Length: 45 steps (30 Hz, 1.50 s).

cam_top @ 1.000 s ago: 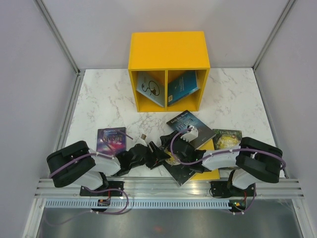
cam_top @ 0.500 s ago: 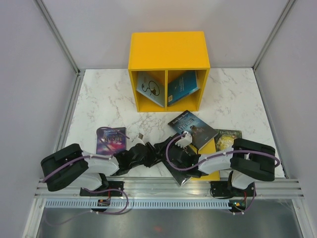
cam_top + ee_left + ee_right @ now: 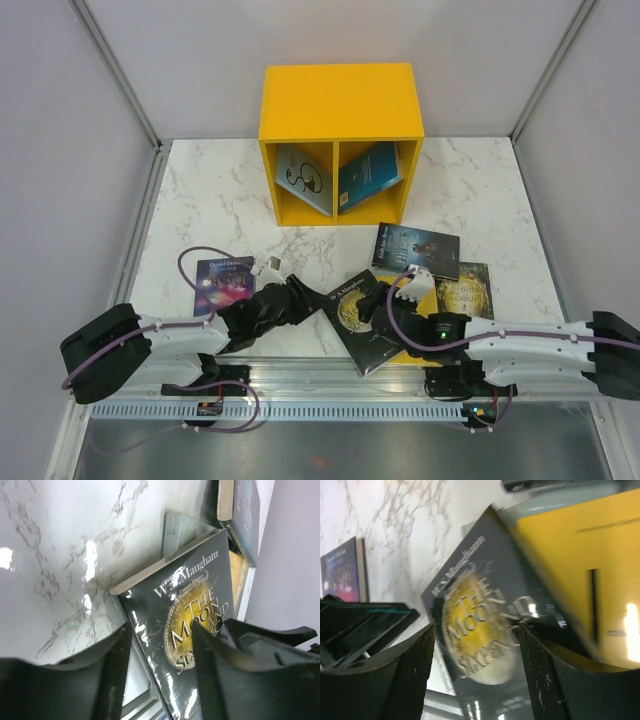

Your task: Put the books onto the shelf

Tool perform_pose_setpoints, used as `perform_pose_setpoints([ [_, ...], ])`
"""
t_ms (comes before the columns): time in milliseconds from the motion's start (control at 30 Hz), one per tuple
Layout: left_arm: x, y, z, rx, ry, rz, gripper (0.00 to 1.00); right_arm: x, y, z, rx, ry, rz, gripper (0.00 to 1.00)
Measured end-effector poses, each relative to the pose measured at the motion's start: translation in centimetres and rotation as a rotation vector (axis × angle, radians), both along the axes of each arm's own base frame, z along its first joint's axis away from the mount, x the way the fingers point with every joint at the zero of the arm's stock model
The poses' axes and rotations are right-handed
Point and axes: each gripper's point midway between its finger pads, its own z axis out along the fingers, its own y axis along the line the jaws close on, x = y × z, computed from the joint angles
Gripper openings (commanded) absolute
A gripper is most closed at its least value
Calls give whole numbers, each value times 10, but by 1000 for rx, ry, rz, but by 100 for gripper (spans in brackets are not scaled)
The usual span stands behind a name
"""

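Note:
The yellow shelf (image 3: 340, 140) stands at the back with a light blue cat book (image 3: 303, 178) in its left compartment and a teal book (image 3: 368, 175) in its right. A black book with a gold disc (image 3: 365, 320) lies near the front edge, partly on a yellow book (image 3: 570, 555). My left gripper (image 3: 312, 302) (image 3: 162, 635) is open astride that black book's left edge, one finger (image 3: 220, 675) on the cover. Over the same cover, my right gripper (image 3: 392, 296) (image 3: 476, 635) stands open. A purple book (image 3: 225, 283), a dark book (image 3: 415, 250) and a green book (image 3: 463, 290) lie flat.
The marble table (image 3: 210, 200) is walled by pale panels left, right and behind. An aluminium rail (image 3: 330, 382) runs along the near edge, and the black book's near corner reaches over it. A purple cable (image 3: 190, 262) loops above the left arm.
The dark book slid off the stack to the back right, uncovering the black book. My left jaws narrowed around the black book's edge. My right arm swung out low and its jaws widened.

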Motion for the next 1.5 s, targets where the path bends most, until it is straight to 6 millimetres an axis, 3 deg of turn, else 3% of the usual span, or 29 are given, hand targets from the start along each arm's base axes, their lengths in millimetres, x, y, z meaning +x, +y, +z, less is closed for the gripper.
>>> perform_pose_setpoints([
  [100,-8,-2,-6,9,19,-33,71,2,-34,5,-18,-14,-47,73],
  [200,-22,-4,-16,28,43,-78,74,2,-58,1,-52,-17,-79,73],
  [267,-34,-7,-23,45,58,-114,75,-1,-74,-12,-113,2,-89,73],
  [400,-43,-18,-23,26,60,-148,76,-3,-86,-26,-201,22,-99,69],
  [700,-38,-39,-22,-9,48,-158,76,8,-45,-30,-144,13,-89,33],
  [900,-36,-35,-23,-38,51,-124,68,8,-31,-30,-100,6,-74,16],
  [1033,-36,-19,-26,-10,46,-88,59,2,-19,-34,-42,18,-39,13],
  [1167,-33,0,-21,0,9,-43,58,-8,1,-42,-7,42,19,11],
  [1500,-33,21,-16,30,-71,-37,55,1,32,-42,-4,0,13,11],
])
